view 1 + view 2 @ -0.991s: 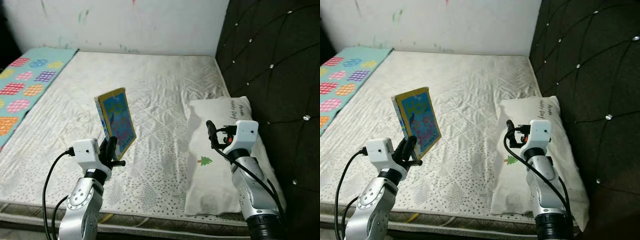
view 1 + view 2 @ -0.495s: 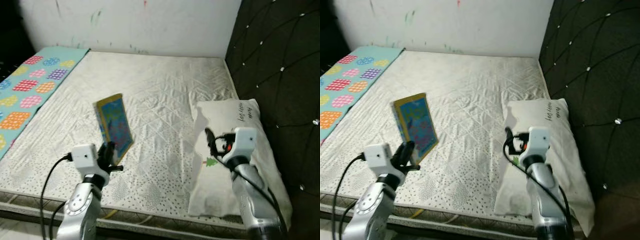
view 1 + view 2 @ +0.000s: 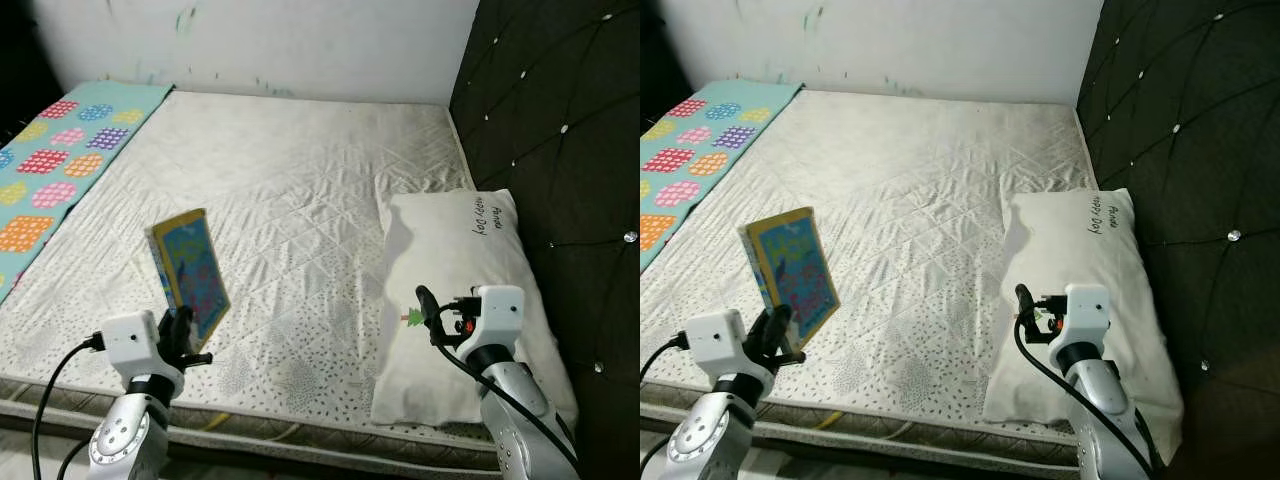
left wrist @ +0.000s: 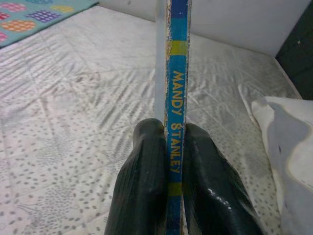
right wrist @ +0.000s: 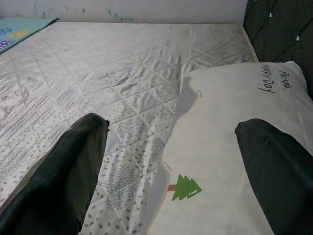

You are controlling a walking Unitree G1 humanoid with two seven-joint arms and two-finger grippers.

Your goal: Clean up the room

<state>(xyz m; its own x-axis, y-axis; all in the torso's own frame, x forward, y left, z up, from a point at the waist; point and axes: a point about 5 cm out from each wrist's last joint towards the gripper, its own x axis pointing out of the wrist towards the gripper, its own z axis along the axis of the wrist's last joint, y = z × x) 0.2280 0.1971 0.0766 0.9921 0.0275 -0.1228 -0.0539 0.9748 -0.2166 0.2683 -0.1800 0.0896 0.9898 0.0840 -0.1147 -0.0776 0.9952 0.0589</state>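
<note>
Two fingers of the left gripper (image 4: 168, 161) pinch the book (image 3: 189, 273) at lower left, spine upright; the right gripper (image 5: 171, 161), wide open and empty, hovers over the pillow (image 3: 460, 270).

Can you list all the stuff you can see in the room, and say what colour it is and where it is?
book: one, blue with yellow edges, held upright above the near left part of the mattress
pillow: one, white with a small green tree print, on the right side of the mattress by the headboard
mattress: one, white quilted, in the middle
blanket: one, teal with coloured patches, along the left edge
headboard: one, black padded, on the right
wall: one, white, behind
left claw: one, black, shut on the book
right claw: one, black, open above the pillow
</note>
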